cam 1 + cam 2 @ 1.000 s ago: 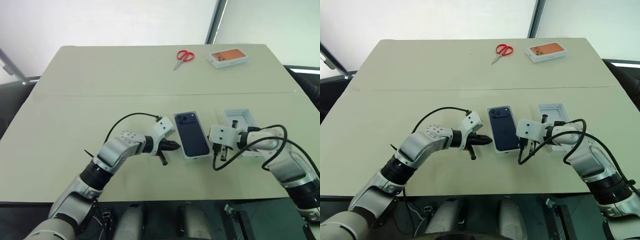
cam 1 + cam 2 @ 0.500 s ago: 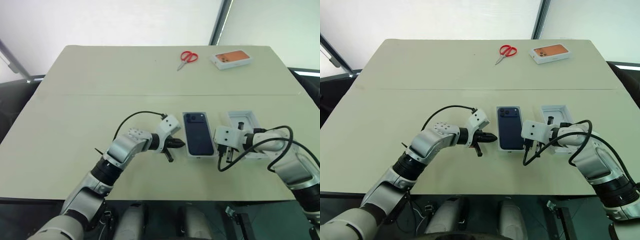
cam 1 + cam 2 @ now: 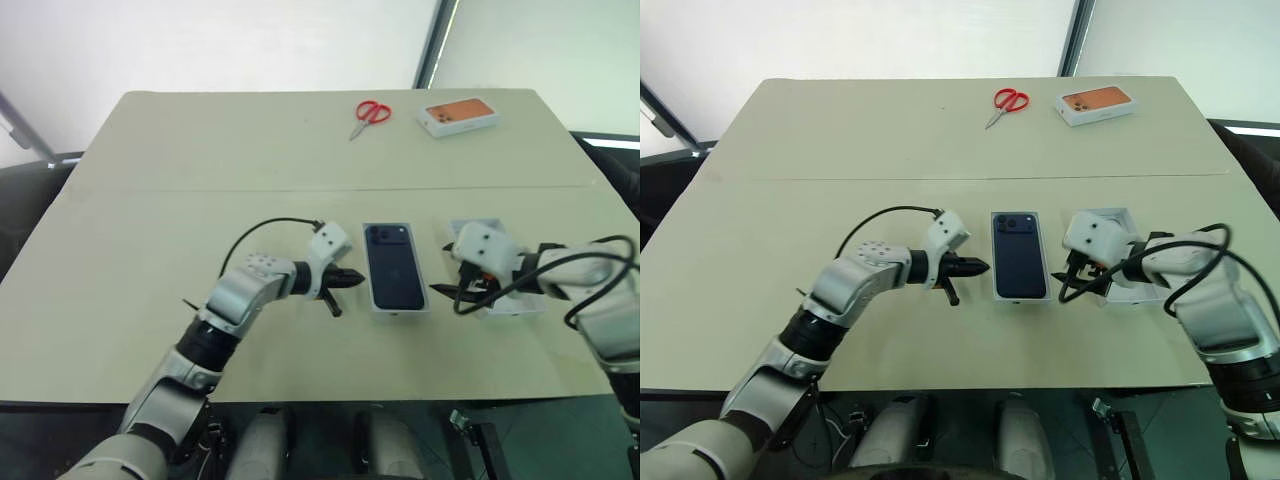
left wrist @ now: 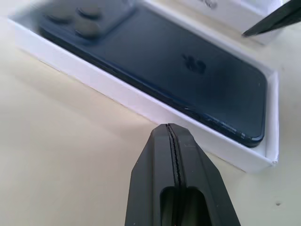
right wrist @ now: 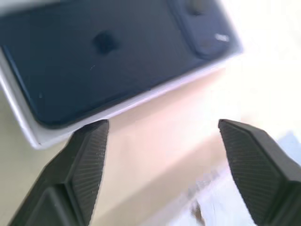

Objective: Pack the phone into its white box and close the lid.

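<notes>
**A:** So where's your phone sitting?

**B:** It's lying flat in the white box, back up, mid-table. Your left gripper is pinched tight with nothing in it, tips just beside the box wall. Your right gripper is spread wide, empty, hanging on the box's other side.

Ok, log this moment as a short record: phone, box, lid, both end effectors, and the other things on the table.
phone: lying back up inside the white box
lid: on the table beside the box, by the right end effector
left end effector: shut, empty, beside the box
right end effector: open, empty
far edge: red scissors, box with orange picture
</notes>
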Available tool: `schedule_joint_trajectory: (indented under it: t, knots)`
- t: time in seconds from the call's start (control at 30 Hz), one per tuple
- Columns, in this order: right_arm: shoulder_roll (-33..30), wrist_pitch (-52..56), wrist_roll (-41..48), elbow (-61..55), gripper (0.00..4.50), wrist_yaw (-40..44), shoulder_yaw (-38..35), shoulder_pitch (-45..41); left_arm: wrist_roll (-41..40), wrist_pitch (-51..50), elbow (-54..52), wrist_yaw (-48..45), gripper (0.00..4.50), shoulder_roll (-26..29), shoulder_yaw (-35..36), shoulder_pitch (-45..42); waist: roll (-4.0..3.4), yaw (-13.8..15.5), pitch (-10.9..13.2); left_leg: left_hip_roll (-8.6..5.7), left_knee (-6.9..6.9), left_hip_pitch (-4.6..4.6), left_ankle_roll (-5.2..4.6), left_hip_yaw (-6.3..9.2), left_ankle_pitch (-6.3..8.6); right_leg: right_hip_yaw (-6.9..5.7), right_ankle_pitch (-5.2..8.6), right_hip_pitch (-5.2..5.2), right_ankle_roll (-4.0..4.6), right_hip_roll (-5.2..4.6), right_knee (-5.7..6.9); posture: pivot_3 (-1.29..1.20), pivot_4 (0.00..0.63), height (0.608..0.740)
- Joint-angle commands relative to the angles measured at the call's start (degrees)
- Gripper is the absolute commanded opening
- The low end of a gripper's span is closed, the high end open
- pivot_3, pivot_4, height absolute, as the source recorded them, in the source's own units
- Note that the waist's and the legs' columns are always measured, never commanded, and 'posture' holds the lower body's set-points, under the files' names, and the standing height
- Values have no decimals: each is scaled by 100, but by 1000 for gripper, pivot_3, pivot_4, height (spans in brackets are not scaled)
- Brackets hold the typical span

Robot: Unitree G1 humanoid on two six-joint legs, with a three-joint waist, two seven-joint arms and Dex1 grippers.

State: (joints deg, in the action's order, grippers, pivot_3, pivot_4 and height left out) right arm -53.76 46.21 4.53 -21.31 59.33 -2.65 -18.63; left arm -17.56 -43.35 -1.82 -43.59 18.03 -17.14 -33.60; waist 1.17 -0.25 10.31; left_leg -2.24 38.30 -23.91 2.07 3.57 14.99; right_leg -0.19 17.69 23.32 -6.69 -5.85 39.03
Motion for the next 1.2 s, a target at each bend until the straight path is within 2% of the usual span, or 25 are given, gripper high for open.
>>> schedule_joint_trajectory:
  t: [0.03, 0.17, 0.53, 0.67, 1.1, 1.13, 1.2]
  knots:
    - [-166, 1117, 408, -343, 3640, -104, -248, -141, -147, 371, -436, -197, 0, 126, 284, 103, -1, -2, -1, 0, -1, 0, 0, 1, 0, 0, 0, 0, 0, 0, 0, 0, 150, 697]
    - [-111, 2277, 485, -89, 3640, -645, -190, -461, -77, 1423, -728, -648, 0, 408, 397, 504, -2, -2, 0, -9, 0, -1, -3, -4, 2, 1, 0, -2, 0, -11, -5, 0, 150, 697]
    - [-240, 2541, 914, -140, 3640, -1031, -107, -558, -72, 1648, -657, -705, 0, 425, 384, 546, -3, 59, -1, -9, 1, -4, -37, -6, 21, 1, 0, 0, 0, -7, -5, 0, 150, 697]
    - [234, 3830, 1091, 133, 3640, -1502, -204, -927, -368, 2190, -877, -1441, 0, 824, 569, 1008, -7, -36, -2, -3, -1, -1, -37, -8, 21, 2, 0, 1, 0, -5, -4, 0, 150, 697]
    - [196, 4066, 1550, 133, 3640, -1956, -208, -1036, -383, 2309, -833, -1519, 0, 840, 580, 1033, -10, -45, -1, -6, -2, -4, -43, -6, 24, 1, 0, 2, 0, -5, -5, 0, 150, 697]
    - [268, 4141, 1541, 170, 3640, -2050, -208, -1032, -435, 2406, -848, -1597, 0, 854, 621, 1104, -10, -43, -1, -5, -2, -4, -43, -6, 24, 1, 0, 3, 0, -4, -4, 0, 150, 697]
    - [1009, 4497, 1243, 899, 3640, -2711, -592, -1240, -558, 2502, -1012, -1811, 0, 1079, 764, 1429, 1, -89, -7, -5, -3, -4, -43, -6, 24, 1, 0, 3, 0, -4, -4, 0, 150, 697]
